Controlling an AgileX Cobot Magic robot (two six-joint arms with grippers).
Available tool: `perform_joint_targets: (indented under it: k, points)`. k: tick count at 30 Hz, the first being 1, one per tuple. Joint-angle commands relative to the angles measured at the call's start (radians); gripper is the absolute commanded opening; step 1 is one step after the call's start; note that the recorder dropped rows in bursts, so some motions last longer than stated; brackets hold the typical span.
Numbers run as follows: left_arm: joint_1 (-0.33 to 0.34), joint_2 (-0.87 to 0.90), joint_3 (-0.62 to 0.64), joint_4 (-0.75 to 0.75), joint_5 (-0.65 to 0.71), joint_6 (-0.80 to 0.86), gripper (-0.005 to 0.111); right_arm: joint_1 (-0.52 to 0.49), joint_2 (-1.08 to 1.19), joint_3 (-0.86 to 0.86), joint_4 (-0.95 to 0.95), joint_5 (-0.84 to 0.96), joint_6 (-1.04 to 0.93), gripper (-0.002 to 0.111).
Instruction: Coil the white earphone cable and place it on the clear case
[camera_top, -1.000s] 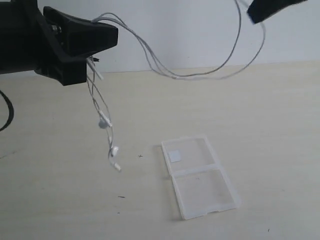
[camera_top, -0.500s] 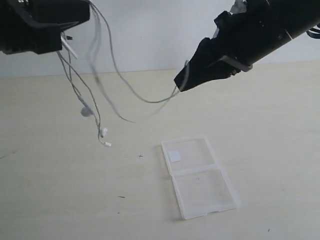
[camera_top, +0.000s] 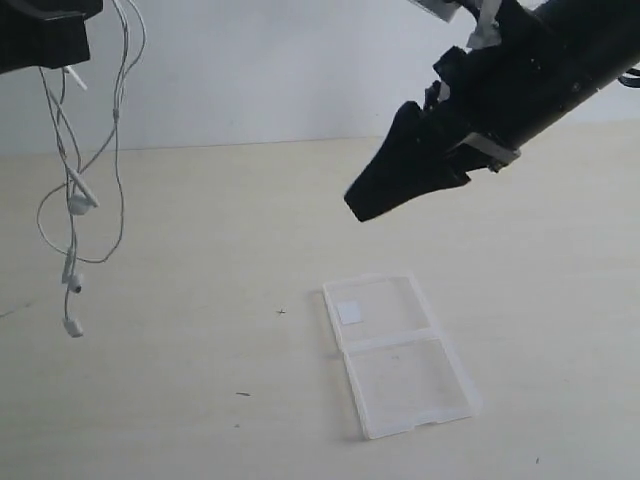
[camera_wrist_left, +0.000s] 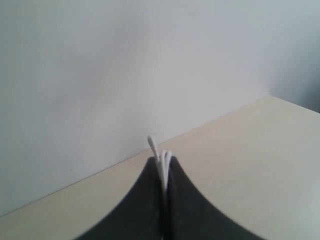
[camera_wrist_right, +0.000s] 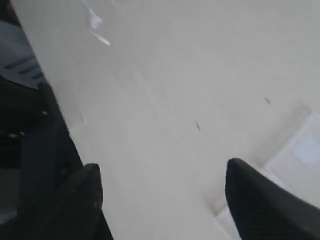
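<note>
Strands of the white earphone cable (camera_top: 76, 204) dangle below your left claw (camera_wrist_left: 164, 164), which is pinched tight on them. Your right claw (camera_wrist_right: 162, 172) gapes wide, empty; the clear case (camera_top: 395, 355) lies on the tabletop (camera_top: 200, 400) beneath it.

**Exterior view.** The top-left corner crops the left gripper (camera_top: 42, 35) to a dark block, so I cannot see its jaws here. The white earphone cable (camera_top: 77, 200) leaves the frame at the top edge. Its hanging ends are too small for me to tell earbud from plug. The right gripper (camera_top: 365, 205) reads as one dark mass, and its arm (camera_top: 570, 60) runs off the right edge.

**Left wrist view.** Only short white strands show past the pressed fingers (camera_wrist_left: 145, 200), which the frame crops.

**Right wrist view.** Everything is blurred. The picture's edge cuts the clear case (camera_wrist_right: 300, 150), and I cannot identify the dark shape (camera_wrist_right: 25, 150).
</note>
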Motion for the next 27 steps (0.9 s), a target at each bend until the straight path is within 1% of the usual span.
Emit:
perform_joint_targets:
  k: [1,5,6,8,10,11,12,14,17,21,23,27]
  points:
    - [-0.001,-0.008,-0.008,0.02,0.036,0.0,0.0,0.0,-0.004,0.0,0.282,0.009,-0.276,0.068]
    - [-0.001,-0.01,-0.008,0.044,0.036,0.0,0.0,0.0,-0.002,0.002,0.354,0.009,-0.432,0.068]
    - [-0.001,-0.01,-0.008,0.052,0.036,0.0,0.0,0.0,0.0,0.002,0.365,0.009,-0.451,0.07]
    - [-0.001,-0.01,-0.008,0.052,0.036,0.0,0.0,0.032,0.006,0.002,0.399,0.004,-0.51,0.074]
    - [-0.001,-0.01,-0.008,0.052,0.036,0.0,0.0,0.089,0.014,0.002,0.422,-0.087,-0.534,0.077]
    - [-0.001,-0.01,-0.008,0.052,0.036,0.0,0.0,0.133,0.022,0.002,0.422,-0.18,-0.534,0.078]
    - [-0.001,-0.01,-0.008,0.052,0.036,0.0,0.0,0.148,0.024,0.002,0.422,-0.219,-0.534,0.078]
    - [-0.001,-0.01,-0.008,0.052,0.036,0.0,0.0,0.206,0.045,0.002,0.424,-0.393,-0.541,0.08]
    - [-0.001,-0.01,-0.008,0.052,0.036,0.0,0.0,0.232,0.065,0.002,0.447,-0.473,-0.539,0.084]
    - [-0.001,-0.008,-0.008,0.051,0.06,0.0,0.0,0.286,0.124,0.002,0.523,-0.513,-0.53,0.095]
    - [-0.001,-0.008,-0.008,0.051,0.062,0.0,0.0,0.296,0.142,0.0,0.554,-0.527,-0.537,0.097]
    - [-0.001,-0.008,-0.008,0.051,0.057,-0.004,0.0,0.302,0.167,0.0,0.617,-0.618,-0.549,0.098]
